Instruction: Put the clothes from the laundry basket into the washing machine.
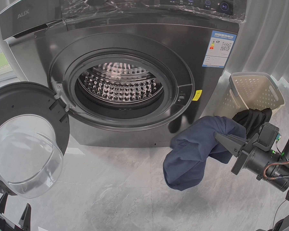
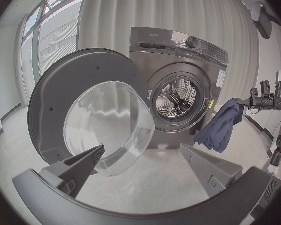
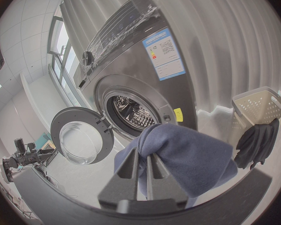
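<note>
A: We start with the right gripper point(image 3: 142, 156). What do we log?
B: Fingers drawn together with only a slit between them, pinching a bunched fold of the navy garment point(image 1: 189, 154). The cloth hangs below the fingers in a loose bundle, clear of the floor point(image 1: 118, 183).
A: Position?
B: We place it in front of the washing machine point(image 1: 125, 36), off its lower right corner. It is between the drum opening and the laundry basket point(image 1: 257, 87), and outside both.
A: The machine itself?
B: The door point(image 1: 22, 103) is swung wide on its left hinge, with its clear glass bowl point(image 1: 25, 158) facing us. The steel drum point(image 1: 120, 81) is exposed, its studded wall showing.
A: The basket?
B: Beige and perforated, on the floor to the right of the machine, near the curtain point(image 1: 273, 32). A black garment point(image 3: 256, 144) is draped over its front rim and hangs down the outside. We cannot tell whether its hem meets the floor.
A: And the left gripper point(image 2: 142, 148)?
B: Low, on the door side, well apart from the clothes. Its fingers are spread wide with nothing between them.
</note>
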Controlling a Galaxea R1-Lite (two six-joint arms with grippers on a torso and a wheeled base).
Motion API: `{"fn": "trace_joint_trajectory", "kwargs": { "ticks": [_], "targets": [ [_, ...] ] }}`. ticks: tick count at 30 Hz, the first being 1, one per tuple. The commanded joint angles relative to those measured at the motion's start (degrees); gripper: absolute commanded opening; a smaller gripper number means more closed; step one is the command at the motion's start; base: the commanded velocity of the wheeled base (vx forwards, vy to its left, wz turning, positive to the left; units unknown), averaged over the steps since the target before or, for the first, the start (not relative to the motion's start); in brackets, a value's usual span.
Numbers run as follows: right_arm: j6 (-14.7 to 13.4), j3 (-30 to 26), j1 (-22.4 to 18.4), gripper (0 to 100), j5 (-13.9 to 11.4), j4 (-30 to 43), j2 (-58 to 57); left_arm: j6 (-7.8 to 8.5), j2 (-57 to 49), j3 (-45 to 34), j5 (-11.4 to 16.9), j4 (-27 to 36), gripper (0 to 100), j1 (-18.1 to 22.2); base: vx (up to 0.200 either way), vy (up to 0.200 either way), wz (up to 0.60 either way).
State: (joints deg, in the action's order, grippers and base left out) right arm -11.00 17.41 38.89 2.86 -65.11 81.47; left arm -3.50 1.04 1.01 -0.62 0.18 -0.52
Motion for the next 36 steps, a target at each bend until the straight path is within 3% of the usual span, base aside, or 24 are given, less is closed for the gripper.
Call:
{"fn": "trace_joint_trajectory", "kwargs": {
  "ticks": [1, 9, 15, 27, 36],
  "targets": [
    [0.0, 0.0, 0.0, 0, 0.0, 0.0, 0.1, -0.02, -0.8, -0.9, 0.0, 0.0, 100, 0.0, -0.2, 0.0, 0.0],
    [0.0, 0.0, 0.0, 0, 0.0, 0.0, 0.1, -0.02, -0.8, -0.9, 0.0, 0.0, 100, 0.0, -0.2, 0.0, 0.0],
    [-0.1, -0.5, 0.0, 0, -0.1, 0.0, 0.1, -0.02, -0.8, -0.9, 0.0, 0.1, 100, 0.0, 0.0, 0.0, 0.0],
    [-0.1, -0.3, -0.6, 0, 0.0, -0.9, 1.2, 0.07, -0.8, -0.9, 0.0, 0.0, 100, 0.0, 0.0, 0.2, 0.0],
    [0.4, -0.6, -1.4, 0, 0.0, -0.9, 0.0, 0.95, -0.9, -1.0, -0.3, -0.1, 100, 0.2, 0.0, 0.0, 0.0]
  ]
}}
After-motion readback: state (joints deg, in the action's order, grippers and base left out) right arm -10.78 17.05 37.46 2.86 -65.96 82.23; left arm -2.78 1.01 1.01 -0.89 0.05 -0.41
